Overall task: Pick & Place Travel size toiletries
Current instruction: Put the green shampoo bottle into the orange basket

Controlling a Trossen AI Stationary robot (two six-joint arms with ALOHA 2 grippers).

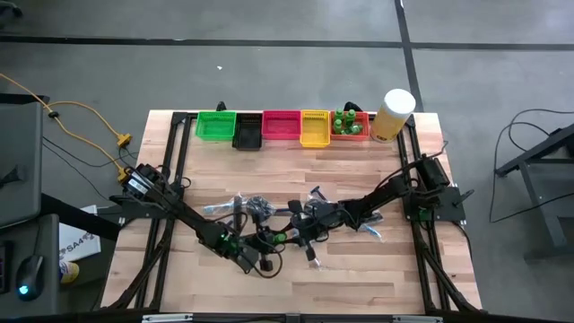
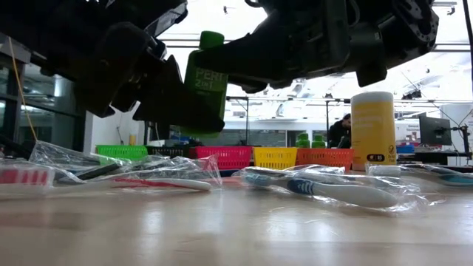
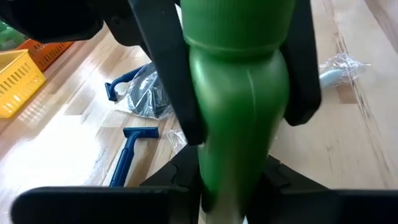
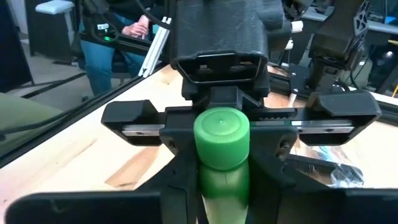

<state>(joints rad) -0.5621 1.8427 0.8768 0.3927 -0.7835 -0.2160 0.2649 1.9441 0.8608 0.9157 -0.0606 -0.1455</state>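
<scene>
A little green bottle (image 2: 205, 85) with a green cap (image 4: 221, 134) hangs above the table's middle (image 1: 279, 238), upright with the cap up. Both grippers are shut on it. My left gripper (image 1: 262, 251) reaches in from the table's left and my right gripper (image 1: 298, 231) from the right. More toiletries lie on the wood around them: clear-wrapped toothbrushes (image 2: 336, 192) (image 2: 155, 182), a blue razor (image 3: 127, 155), and a pile of wrapped pieces (image 1: 256, 208). My left gripper (image 3: 231, 171) pinches the bottle's lower body (image 3: 233, 143) between its two fingers, coming from the table's left. The bottle is lifted clear of the table. My right gripper (image 4: 222, 177) pinches the bottle's body just below the cap (image 4: 224, 180), slanting down from the upper right. Its fingers (image 3: 163, 68) stand on either side of the upper body, and the cap stays free above them.
Along the far edge stand green (image 1: 215, 125), black (image 1: 247, 136), pink (image 1: 281, 125), yellow (image 1: 314, 128) and orange (image 1: 359, 133) bins, the last holding green bottles (image 1: 343, 122). A pale-yellow cylinder (image 1: 393, 115) stands beside them. A person (image 4: 121, 43) is beyond the table.
</scene>
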